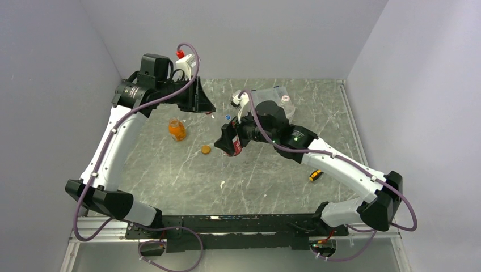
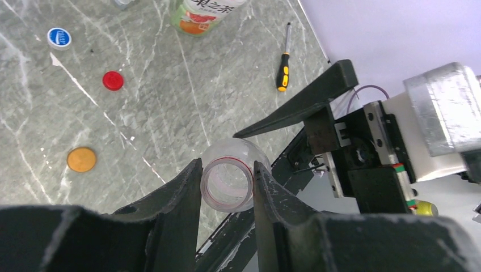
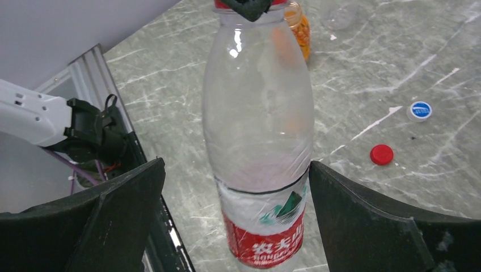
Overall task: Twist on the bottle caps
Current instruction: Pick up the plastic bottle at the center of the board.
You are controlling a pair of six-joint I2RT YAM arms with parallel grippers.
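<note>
The left hand [image 2: 227, 167] is clamping its 2 dark fingers [image 2: 181, 192] on the neck of the clear plastic bottle with a red label [image 2: 227, 180]. Only the left wrist view is showing the bottle's mouth standing open and uncapped, with a thin red ring around it. The right wrist view is showing the body instead, with the clear shoulder above and the red label low down. There the right hand [image 3: 235, 167] is standing wide apart, with 1 finger on each side of the bottle. Whether either finger is touching the wall I cannot tell, and the bottle's base is being cut off by the frame.

From the top camera the clear body is hardly showing over the grey marbled table [image 1: 266, 175].

The small round red plastic cap [image 3: 382, 154] and the blue-and-white round cap [image 3: 420, 110] are lying near each other on the table. The flat round orange cap [image 2: 81, 159] is lying apart from them and is showing only in the left wrist and top views. The squat bottle of orange liquid [image 1: 177, 130] is half hidden behind the held bottle in the right wrist view. The white-labelled bottle [image 2: 204, 11] is being cut off at the top edge of the left wrist view.
</note>
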